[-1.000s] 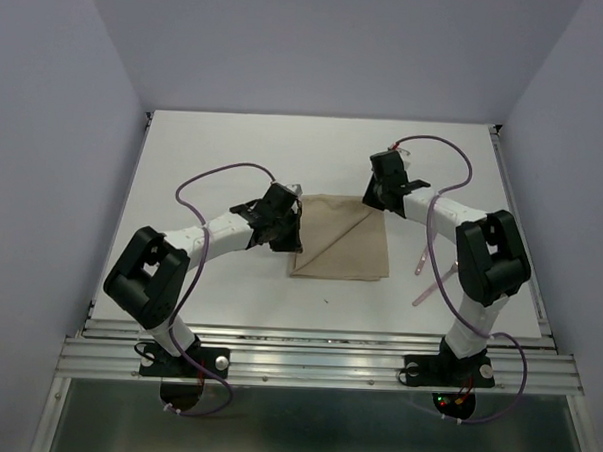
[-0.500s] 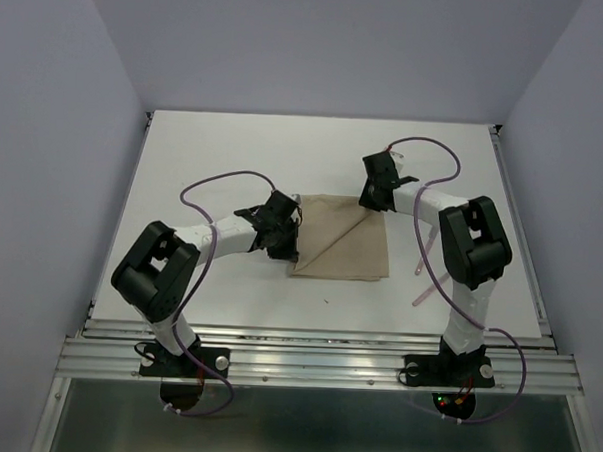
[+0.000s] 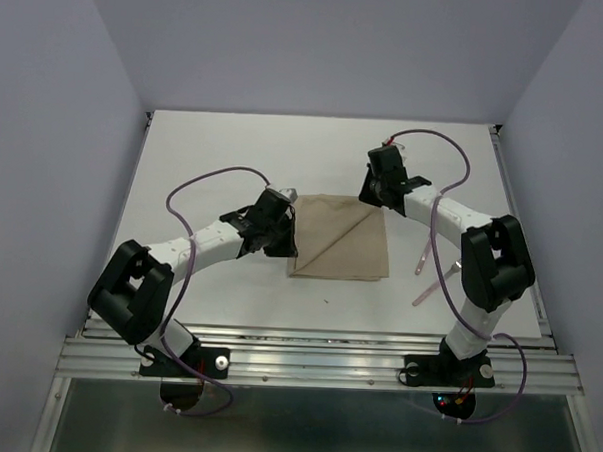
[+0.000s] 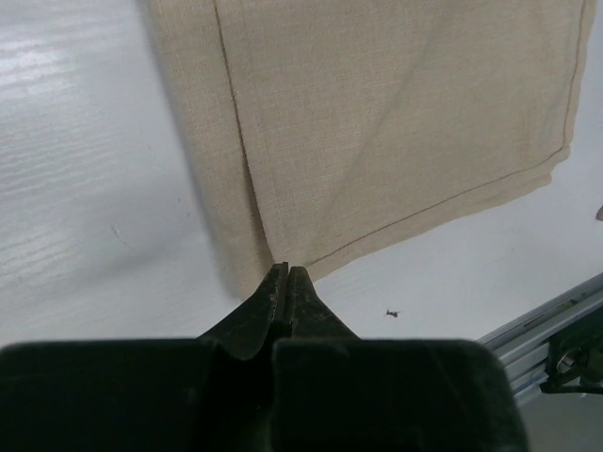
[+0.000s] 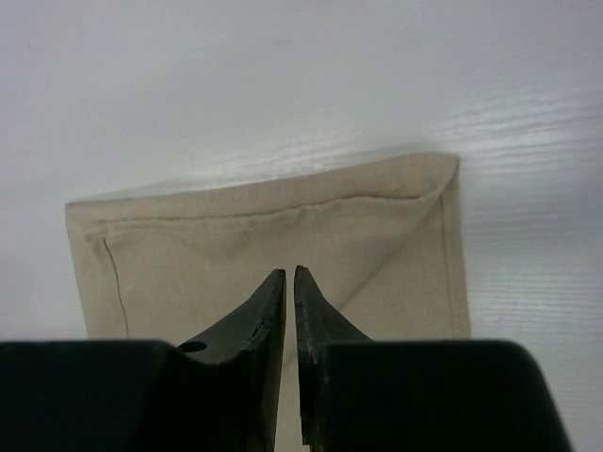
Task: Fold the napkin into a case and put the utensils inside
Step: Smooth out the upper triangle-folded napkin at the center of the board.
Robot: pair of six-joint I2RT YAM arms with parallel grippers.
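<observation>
Napkin [image 3: 343, 238] stayed put, right gripper [image 5: 288, 275] at its 1 o'clock corner just cracked open a sliver, left gripper [image 4: 285, 273] shut at 8 o'clock, so that fold's probably set.

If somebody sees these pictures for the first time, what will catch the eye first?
The beige-tan cloth napkin, folded with a diagonal crease, lies in the middle of the white table. A black gripper stands at each side: the left gripper shut at its left edge, the right gripper, jaws a slit apart, over its far right corner. Two pale pink-handled utensils lie to the right, partly hidden by the right arm.
</observation>
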